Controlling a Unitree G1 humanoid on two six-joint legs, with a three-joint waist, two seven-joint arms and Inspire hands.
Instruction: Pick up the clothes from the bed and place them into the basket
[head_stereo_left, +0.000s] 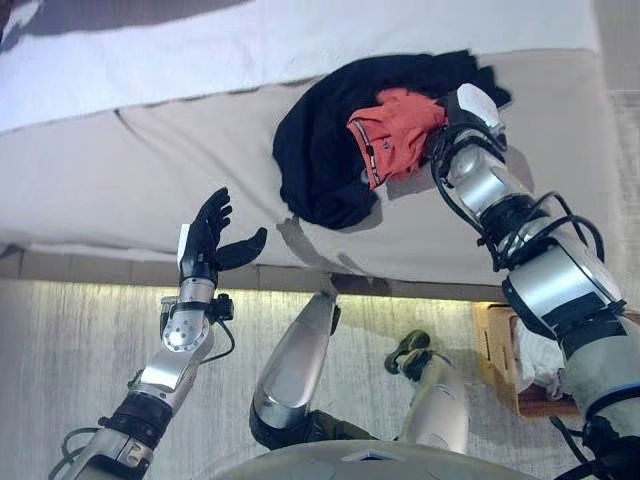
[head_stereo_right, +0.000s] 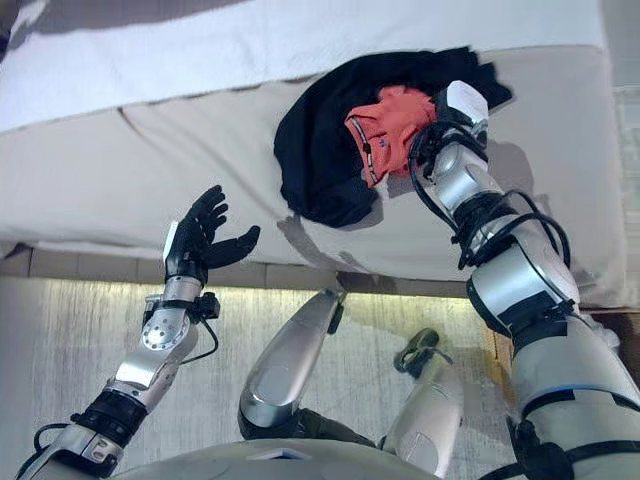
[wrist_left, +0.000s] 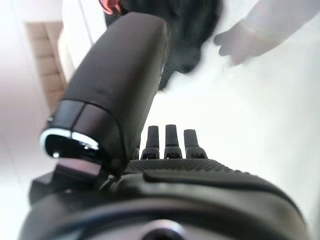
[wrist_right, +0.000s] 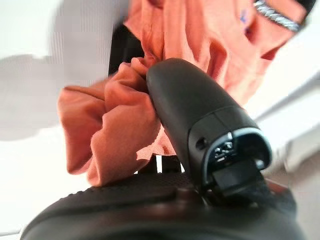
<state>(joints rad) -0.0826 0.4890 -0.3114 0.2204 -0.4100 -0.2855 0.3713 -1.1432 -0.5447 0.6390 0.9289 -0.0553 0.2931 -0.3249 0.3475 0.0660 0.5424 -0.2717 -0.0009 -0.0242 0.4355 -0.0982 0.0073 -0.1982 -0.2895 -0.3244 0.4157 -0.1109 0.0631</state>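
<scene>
An orange garment (head_stereo_left: 400, 125) lies bunched on top of a black garment (head_stereo_left: 320, 150) towards the right of the beige bed (head_stereo_left: 150, 170). My right hand (head_stereo_left: 464, 118) grips the orange cloth's right edge. In the right wrist view its thumb (wrist_right: 190, 105) presses into a gathered fold of the orange garment (wrist_right: 115, 125), so the hand is shut on it. My left hand (head_stereo_left: 207, 240) hovers open over the bed's front edge, well left of the clothes and holding nothing; its straight fingers (wrist_left: 171, 142) show in the left wrist view.
A white sheet (head_stereo_left: 250, 50) covers the far part of the bed. A tan basket (head_stereo_left: 497, 345) with something white inside stands on the floor at the lower right, mostly hidden behind my right arm. A pale striped rug (head_stereo_left: 70, 340) lies in front of the bed.
</scene>
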